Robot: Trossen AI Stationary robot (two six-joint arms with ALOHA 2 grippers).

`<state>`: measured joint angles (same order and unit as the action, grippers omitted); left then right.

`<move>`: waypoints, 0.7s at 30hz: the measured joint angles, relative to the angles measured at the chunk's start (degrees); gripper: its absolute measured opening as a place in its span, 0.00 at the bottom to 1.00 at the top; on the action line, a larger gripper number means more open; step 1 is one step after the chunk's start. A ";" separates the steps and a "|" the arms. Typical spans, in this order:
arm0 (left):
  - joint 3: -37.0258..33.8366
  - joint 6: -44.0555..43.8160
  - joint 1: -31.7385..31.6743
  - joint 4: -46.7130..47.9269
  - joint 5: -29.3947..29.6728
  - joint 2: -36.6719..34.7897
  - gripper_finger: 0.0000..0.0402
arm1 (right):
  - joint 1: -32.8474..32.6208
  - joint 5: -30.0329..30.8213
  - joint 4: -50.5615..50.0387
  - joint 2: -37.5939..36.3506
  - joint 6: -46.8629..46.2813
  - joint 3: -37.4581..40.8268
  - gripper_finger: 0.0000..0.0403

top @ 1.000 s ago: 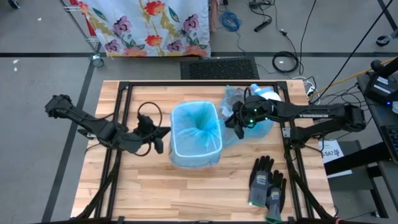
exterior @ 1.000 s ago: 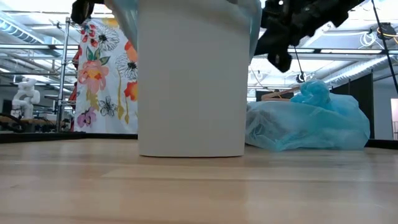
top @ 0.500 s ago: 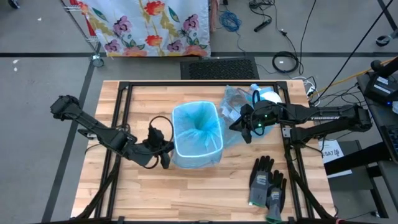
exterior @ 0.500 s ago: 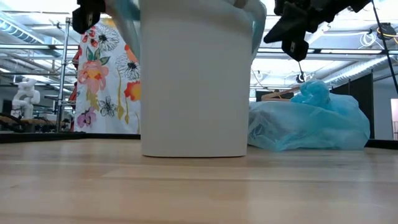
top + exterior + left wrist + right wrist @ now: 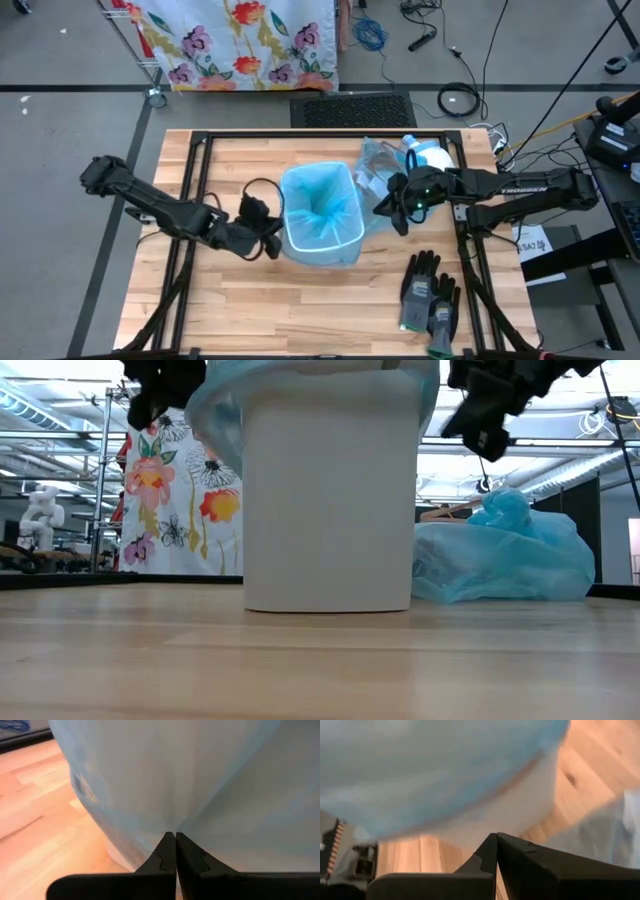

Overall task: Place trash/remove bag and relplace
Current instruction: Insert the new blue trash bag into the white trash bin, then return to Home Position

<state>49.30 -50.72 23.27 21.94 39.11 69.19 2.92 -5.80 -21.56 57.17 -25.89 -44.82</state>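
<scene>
- Since 1 s ago, the bin has slid toward 3 o'clock on the desk; the left hand has followed it in from 9 o'clock and now sits at the bin's 9 o'clock wall.
- The right hand has pulled back toward 3 o'clock, off the bin's rim, and now sits just beside its 3 o'clock side.
- Left hand: fingers together, pressing against the pale blue liner where it drapes over the bin's outer wall. Low view shows the liner bulging out on that side.
- Right hand: fingers pressed together, nothing visible between them; the bin's rim and liner fill its wrist view close ahead.
- Bin stands upright mid-desk, with the blue liner folded over the rim and sagging into the middle.
- Full blue bag lies on the desk at the bin's 2 o'clock, under and behind the right arm; in the low view it rests flat on the desk beyond the bin.
- Some clear-wrapped scraps and a white-blue piece lie by that bag near the 1 o'clock corner.
- Pair of grey-black gloves lies at 5 o'clock, well apart from both hands.
</scene>
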 joint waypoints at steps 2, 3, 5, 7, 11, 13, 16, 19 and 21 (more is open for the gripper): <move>0.00 0.12 0.00 -0.06 -0.43 -1.64 0.00 | -0.02 0.00 -3.64 -0.47 -0.27 0.00 0.00; 0.00 0.28 0.00 -0.07 -1.33 -2.38 0.00 | -0.02 0.00 -5.03 -0.69 -0.31 0.00 0.00; 0.00 0.46 0.11 0.21 -3.36 -3.86 0.00 | -0.02 0.00 -6.17 -1.23 -0.39 0.00 0.00; 0.02 0.47 0.15 -0.09 -5.22 -5.25 0.01 | -0.02 0.00 -6.59 -1.74 -0.39 0.00 0.00; 0.02 0.30 0.15 0.01 -8.23 -6.38 0.05 | -0.02 0.02 -6.15 -2.30 -0.25 0.00 0.00; 0.02 0.59 0.13 0.25 -11.37 -6.38 0.06 | -0.02 0.02 -6.08 -2.34 0.13 0.00 0.00; 0.02 -0.32 0.17 1.78 -21.26 -6.38 0.06 | -0.02 0.07 -6.10 -2.33 0.91 0.00 0.00; 0.02 3.19 0.20 1.42 -21.28 -6.40 0.07 | -0.02 0.08 -6.07 -2.32 1.01 0.00 0.00; 0.02 8.67 0.13 1.30 -20.85 -7.29 0.07 | -0.02 0.07 -6.04 -2.32 0.99 0.00 0.00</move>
<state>49.32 -42.05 23.40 23.24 18.26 61.90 2.90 -5.74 -27.59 54.85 -24.90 -44.82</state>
